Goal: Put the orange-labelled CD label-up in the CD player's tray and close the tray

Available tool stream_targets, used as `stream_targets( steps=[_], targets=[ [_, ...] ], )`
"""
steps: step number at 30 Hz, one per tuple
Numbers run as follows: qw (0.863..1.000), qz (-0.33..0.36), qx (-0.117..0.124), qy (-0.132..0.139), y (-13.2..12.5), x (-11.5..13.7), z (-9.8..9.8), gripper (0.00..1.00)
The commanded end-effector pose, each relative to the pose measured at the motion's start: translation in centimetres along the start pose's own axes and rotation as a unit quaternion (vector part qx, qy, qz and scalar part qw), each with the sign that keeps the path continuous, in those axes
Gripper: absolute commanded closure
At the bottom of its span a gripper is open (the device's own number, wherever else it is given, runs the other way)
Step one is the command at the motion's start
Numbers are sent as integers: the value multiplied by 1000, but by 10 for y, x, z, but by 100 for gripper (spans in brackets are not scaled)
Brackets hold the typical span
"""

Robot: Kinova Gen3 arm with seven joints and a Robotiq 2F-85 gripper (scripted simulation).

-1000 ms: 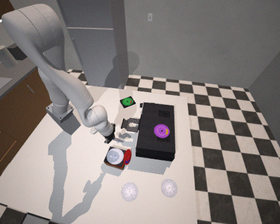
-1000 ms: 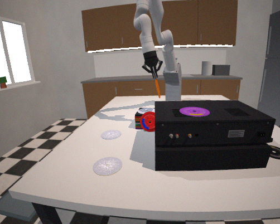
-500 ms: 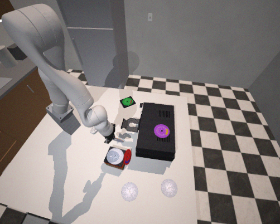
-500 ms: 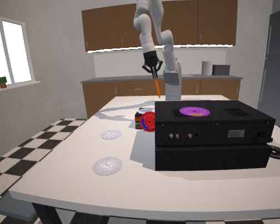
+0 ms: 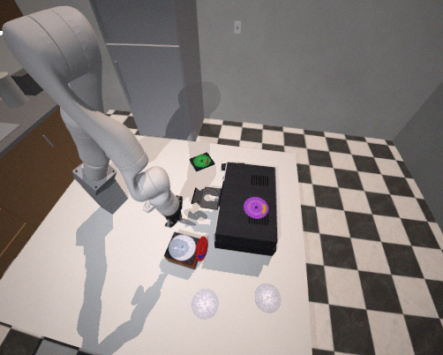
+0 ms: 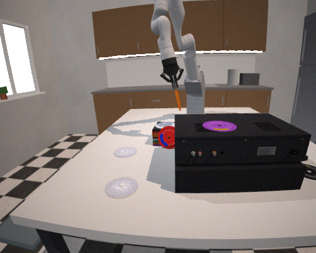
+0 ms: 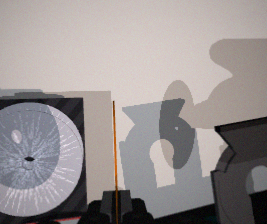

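Observation:
My gripper (image 6: 175,81) is shut on the edge of the orange-labelled CD (image 6: 178,99), which hangs straight down, edge-on, well above the table. In the wrist view the CD (image 7: 115,150) shows as a thin orange line rising from the fingertips. The black CD player (image 5: 247,207) stands on the table to the right of the gripper (image 5: 176,216). Its tray (image 5: 205,193) is out on the side towards the arm, and its round recess is empty. The tray also shows at the lower right of the wrist view (image 7: 249,175).
A purple CD (image 5: 256,209) lies on top of the player. A green CD (image 5: 202,162) lies on a case behind the tray. A stack of cases (image 5: 182,248) carries a silver disc, with a red CD (image 5: 201,248) leaning on it. Two silver discs (image 5: 205,303) (image 5: 267,298) lie near the front edge.

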State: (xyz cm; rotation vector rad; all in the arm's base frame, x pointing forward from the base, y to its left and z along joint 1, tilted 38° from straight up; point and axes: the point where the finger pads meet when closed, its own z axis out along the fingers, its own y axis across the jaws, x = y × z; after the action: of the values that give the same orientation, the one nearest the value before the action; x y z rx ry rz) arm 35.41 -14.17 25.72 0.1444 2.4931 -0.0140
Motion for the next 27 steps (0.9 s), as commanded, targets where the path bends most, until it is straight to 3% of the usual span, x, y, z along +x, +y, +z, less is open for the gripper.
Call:
stream_targets(
  steps=[1,27],
  targets=[
    [1000,1,0,-1,0,0,0,89],
    [999,36,0,-8,7,-1,1,89]
  ],
)
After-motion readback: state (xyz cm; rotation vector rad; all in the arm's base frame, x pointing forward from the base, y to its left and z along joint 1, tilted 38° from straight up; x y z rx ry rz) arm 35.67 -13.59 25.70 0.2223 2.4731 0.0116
